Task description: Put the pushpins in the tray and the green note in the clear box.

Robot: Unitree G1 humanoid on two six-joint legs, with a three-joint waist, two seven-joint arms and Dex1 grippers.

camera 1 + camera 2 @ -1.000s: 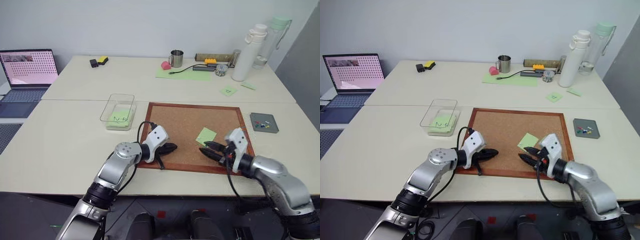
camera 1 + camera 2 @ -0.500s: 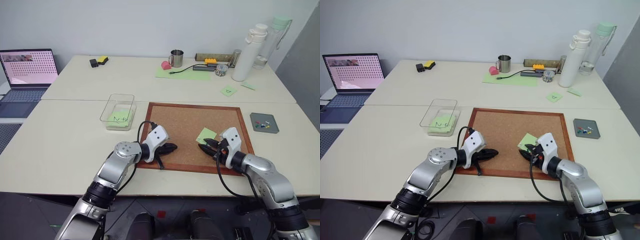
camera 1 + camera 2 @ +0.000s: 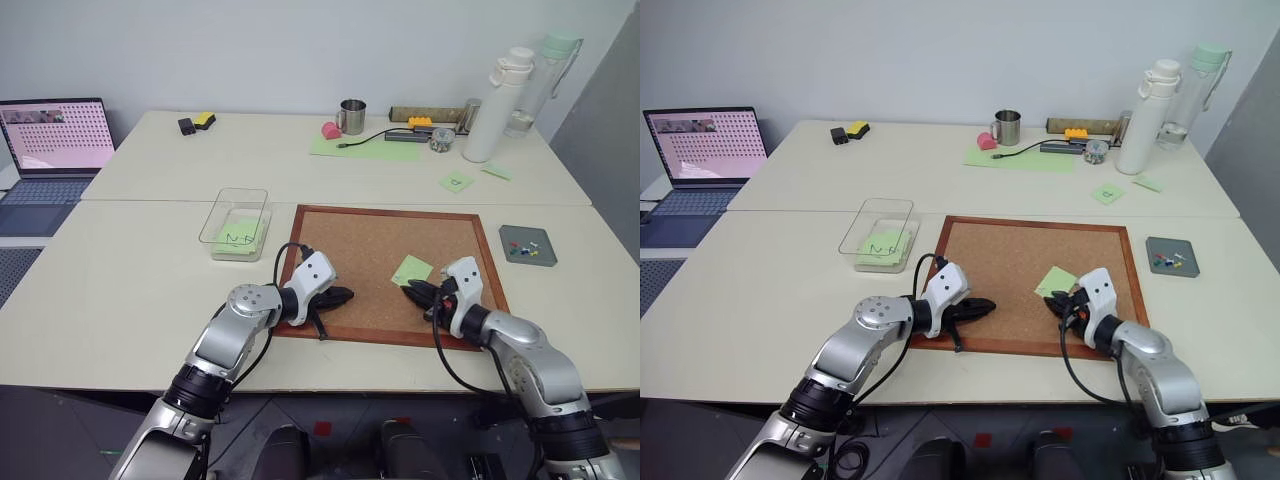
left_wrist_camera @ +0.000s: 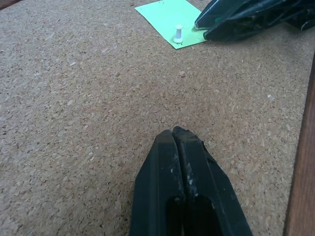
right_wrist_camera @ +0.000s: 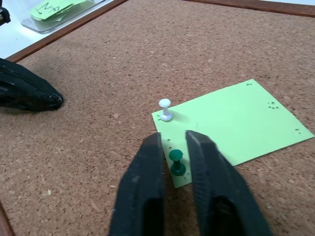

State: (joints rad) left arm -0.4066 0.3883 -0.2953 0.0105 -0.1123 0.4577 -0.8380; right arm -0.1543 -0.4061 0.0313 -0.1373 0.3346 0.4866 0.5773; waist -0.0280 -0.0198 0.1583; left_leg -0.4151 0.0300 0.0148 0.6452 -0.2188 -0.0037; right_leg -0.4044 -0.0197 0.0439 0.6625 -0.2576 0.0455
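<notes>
Both pushpins (image 5: 171, 140) still pin the green note (image 5: 236, 123) at centre frame; we bracket the dark pin with the right gripper's (image 5: 173, 142) narrow fingers, left gripper (image 4: 177, 136) fingers pressed together, empty.

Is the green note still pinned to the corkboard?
Pinned. The green note lies flat on the cork board with white pushpin and dark pushpin upright in it.

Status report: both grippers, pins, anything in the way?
Left gripper shut, empty. Right gripper astride dark green pushpin, not yet clamped. White pushpin also pinning light green square note. Nothing in the way.
</notes>
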